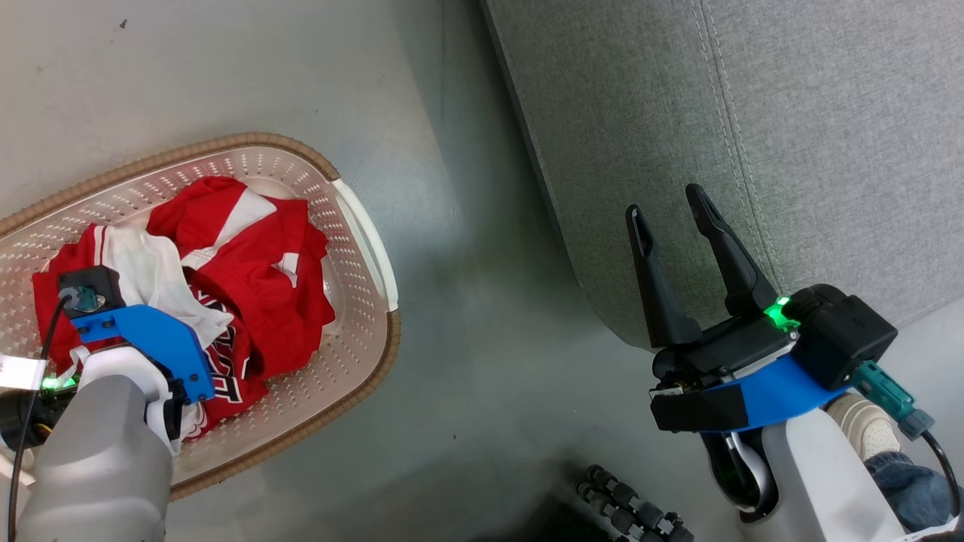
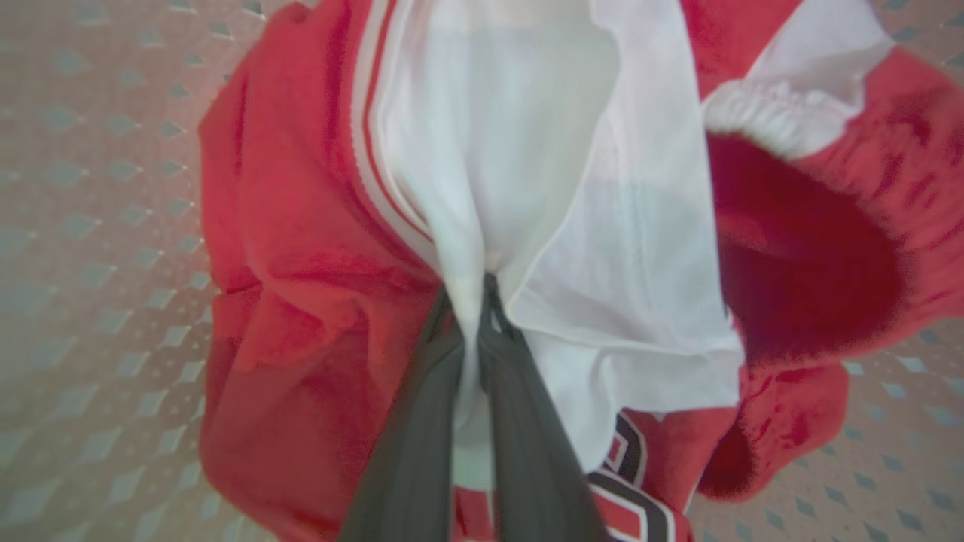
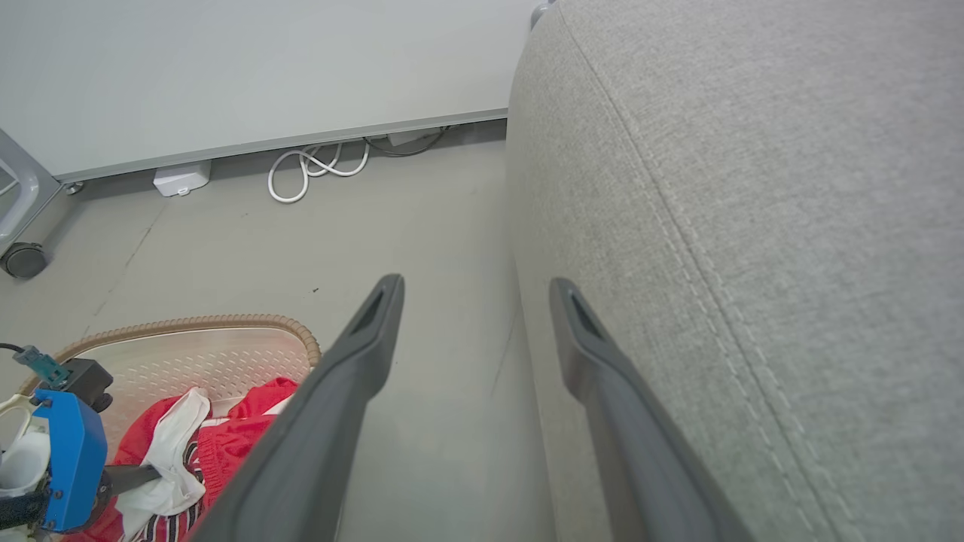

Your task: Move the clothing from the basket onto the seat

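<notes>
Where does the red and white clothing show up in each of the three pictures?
Head view: the clothing lies at the left, heaped in the basket.
Left wrist view: clothing across the middle, its white fold pinched by the left gripper.
Right wrist view: clothing in the lower left corner.
Shared landmark: the basket's perforated plastic around it.
</notes>
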### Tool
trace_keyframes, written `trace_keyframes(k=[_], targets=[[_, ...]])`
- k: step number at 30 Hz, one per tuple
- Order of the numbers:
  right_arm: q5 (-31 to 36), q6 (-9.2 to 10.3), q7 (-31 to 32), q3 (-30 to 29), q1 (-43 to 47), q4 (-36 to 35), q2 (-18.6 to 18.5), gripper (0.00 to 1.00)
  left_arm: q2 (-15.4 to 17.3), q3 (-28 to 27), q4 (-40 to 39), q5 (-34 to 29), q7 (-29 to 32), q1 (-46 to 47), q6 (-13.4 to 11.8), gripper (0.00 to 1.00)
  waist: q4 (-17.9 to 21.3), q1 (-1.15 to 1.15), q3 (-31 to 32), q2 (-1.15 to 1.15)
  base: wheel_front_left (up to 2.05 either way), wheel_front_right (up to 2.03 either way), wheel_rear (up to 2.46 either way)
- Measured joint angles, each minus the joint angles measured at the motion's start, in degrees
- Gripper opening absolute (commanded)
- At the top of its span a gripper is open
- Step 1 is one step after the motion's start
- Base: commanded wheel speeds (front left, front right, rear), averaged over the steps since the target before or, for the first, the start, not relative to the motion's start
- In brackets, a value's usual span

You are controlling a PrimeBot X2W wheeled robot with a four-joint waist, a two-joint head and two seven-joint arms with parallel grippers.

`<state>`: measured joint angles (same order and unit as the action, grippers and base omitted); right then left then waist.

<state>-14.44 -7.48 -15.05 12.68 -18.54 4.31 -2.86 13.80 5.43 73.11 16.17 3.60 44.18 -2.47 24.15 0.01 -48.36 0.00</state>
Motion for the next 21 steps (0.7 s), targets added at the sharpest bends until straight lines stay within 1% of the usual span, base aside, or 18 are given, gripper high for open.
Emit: trace_keyframes(k=[10, 13, 17, 21], targets=[[-0.4, 0.00, 0.0, -0.1, -0.5, 0.2, 0.0, 1.00, -0.7, 0.3, 0.5, 1.0, -1.0, 0.5, 1.1, 0.00, -0.4, 0.00, 0.9, 0.00, 0.00, 0.00, 0.00], [-0.3, 0.00, 0.0, -0.2, -0.9, 0.5, 0.0, 1.00, -1.1, 0.3, 0.6, 1.8, -1.8, 0.5, 2.1, 0.00, -0.9, 0.00, 1.8, 0.00, 0.00, 0.00, 0.00], [0.8, -0.01, 0.0, -0.7, -1.3, 1.3, 0.0, 1.00, -1.3, 0.6, 0.6, 2.1, -3.8, 0.3, 4.6, 0.00, -2.0, 0.00, 3.9, 0.00, 0.00, 0.00, 0.00], [1.9, 0.00, 0.0, -1.5, -1.6, 2.4, 0.0, 1.00, -2.6, 1.9, 0.7, 2.1, -5.2, -1.0, 7.1, 0.00, -3.5, 0.00, 7.3, 0.00, 0.00, 0.00, 0.00]])
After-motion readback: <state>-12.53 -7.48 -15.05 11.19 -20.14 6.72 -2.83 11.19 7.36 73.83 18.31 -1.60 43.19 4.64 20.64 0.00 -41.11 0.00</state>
